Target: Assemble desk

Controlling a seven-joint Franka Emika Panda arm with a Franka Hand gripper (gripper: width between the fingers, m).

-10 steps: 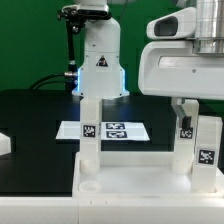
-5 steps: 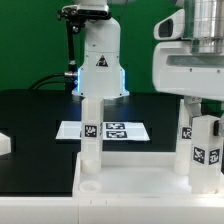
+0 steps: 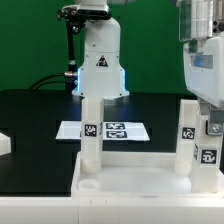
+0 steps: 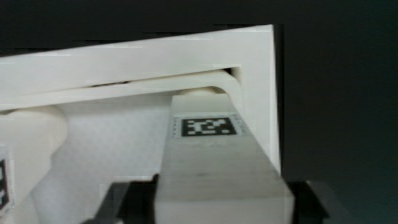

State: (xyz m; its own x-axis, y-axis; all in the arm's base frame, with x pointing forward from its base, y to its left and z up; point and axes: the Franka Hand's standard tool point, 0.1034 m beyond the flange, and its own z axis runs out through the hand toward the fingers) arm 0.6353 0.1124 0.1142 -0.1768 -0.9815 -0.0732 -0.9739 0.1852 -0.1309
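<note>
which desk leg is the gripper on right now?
The leg nearest the exterior view's right edge, at the desk top's corner. The gripper is closed on it, per the wrist view. The left leg and the one just behind stand free.

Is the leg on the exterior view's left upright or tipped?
Upright: the left leg rises straight from the desk top, its tag facing the camera.

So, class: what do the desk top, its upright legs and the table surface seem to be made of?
Desk top: probably white plastic, smooth and matte, with moulded round sockets.
Legs: the same-looking white plastic, square-edged, bearing black-and-white tags that look printed.
Table: black, matte, non-reflective; material unclear.
</note>
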